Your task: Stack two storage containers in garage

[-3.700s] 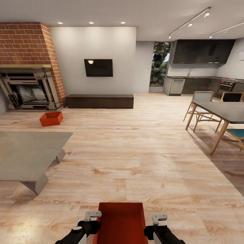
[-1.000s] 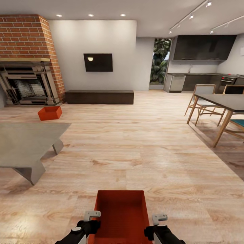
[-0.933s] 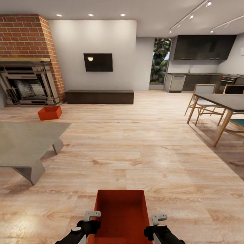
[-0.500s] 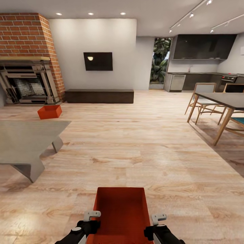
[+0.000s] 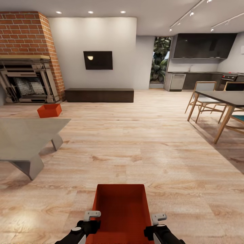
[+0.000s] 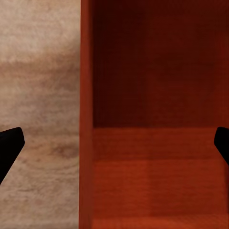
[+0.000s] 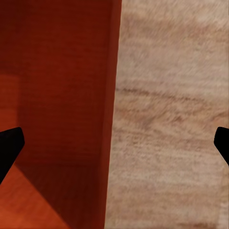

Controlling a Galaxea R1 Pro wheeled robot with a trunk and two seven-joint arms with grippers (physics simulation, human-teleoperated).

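Since the earlier head pictures the whole view has tipped down: the fireplace (image 5: 28, 81), the grey low table (image 5: 23, 140) and the dining table (image 5: 223, 98) sit a little higher in the picture, which is the camera moving, while the near storage container (image 5: 120, 211) shows more of its length than before. The wood plank floor (image 5: 152, 149) fills the room. That near red-orange bin lies between the two grippers, its open top up. The left gripper (image 5: 92, 214) sits at its left wall and the right gripper (image 5: 158, 217) at its right wall. In the left wrist view the left fingertips (image 6: 9, 145) stand wide apart, straddling the bin's wall (image 6: 86, 114); the right wrist view shows the same, its fingertips (image 7: 9, 143) spread either side of the wall (image 7: 112, 114), clamped on nothing. The second storage container (image 5: 49, 110) rests on the planks before the fireplace, well apart from both grippers.
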